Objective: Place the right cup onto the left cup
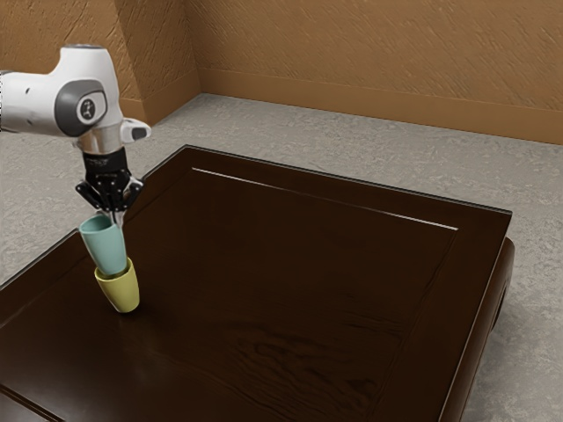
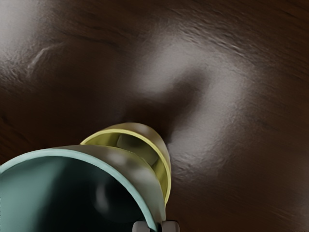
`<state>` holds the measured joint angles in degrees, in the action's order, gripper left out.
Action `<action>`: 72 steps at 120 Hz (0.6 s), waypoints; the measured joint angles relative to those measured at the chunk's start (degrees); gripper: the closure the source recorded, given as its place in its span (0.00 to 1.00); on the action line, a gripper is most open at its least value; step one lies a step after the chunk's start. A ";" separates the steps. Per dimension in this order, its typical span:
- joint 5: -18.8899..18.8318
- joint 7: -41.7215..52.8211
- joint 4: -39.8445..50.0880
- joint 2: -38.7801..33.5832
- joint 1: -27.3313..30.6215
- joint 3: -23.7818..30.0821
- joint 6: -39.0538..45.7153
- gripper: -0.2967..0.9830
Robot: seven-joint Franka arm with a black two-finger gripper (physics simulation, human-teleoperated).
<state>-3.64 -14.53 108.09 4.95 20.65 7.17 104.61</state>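
Broad table [image 1: 308,299] under the hand [image 1: 116,216], teal cup [image 1: 106,247] pinched, yellow cup [image 1: 123,291] lowest.
The table runs far out ahead of the hand, its nearer edge behind, arm side; the hand is closed on the teal cup's rim, a fingertip either side; that cup's base meets the yellow cup's mouth below, seating depth unclear.
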 joint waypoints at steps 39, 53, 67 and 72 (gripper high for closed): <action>0.40 -0.07 0.57 1.83 -0.72 -0.41 2.15 0.51; 0.58 0.00 0.07 0.77 -1.52 -0.48 2.45 0.39; 0.54 0.08 -3.51 -0.04 -9.76 -5.09 0.63 0.32; 0.50 0.11 -5.93 -0.16 -14.24 -7.76 -0.85 0.31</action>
<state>-3.14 -14.43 102.15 4.79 6.41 -0.59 103.76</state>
